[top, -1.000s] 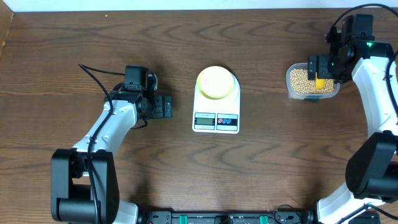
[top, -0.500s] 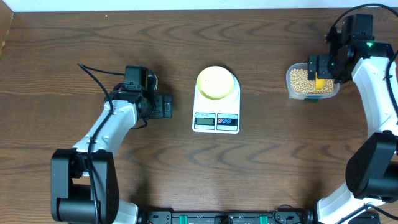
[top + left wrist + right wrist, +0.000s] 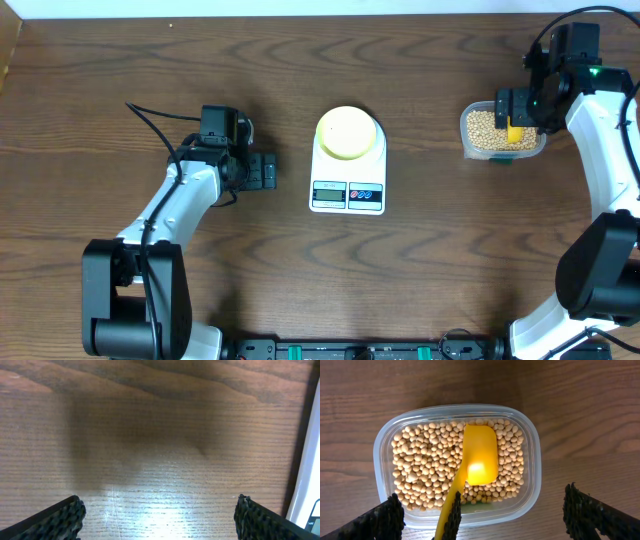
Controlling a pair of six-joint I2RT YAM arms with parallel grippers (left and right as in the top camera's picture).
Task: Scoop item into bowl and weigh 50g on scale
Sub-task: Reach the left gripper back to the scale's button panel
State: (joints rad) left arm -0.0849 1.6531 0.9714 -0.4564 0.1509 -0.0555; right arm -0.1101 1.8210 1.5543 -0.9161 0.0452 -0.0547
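Overhead view: we see the bowl [image 3: 348, 132] sitting on the scale [image 3: 348, 190] at mid-table [image 3: 450, 260]. The beans [image 3: 420, 470] are in the clear tub [image 3: 532, 450] to the right, with the yellow scoop [image 3: 480, 455] lying on them. The right gripper [image 3: 485, 515] hangs above the tub, fingers spread wide and holding nothing. The left gripper [image 3: 160, 517] is just left of the scale, fingers also apart over bare wood.

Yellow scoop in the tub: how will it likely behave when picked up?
The scoop is probably stiff and light, looking like thin moulded plastic. Its narrow handle may pivot in a grip. The round beans beneath would likely roll if disturbed.
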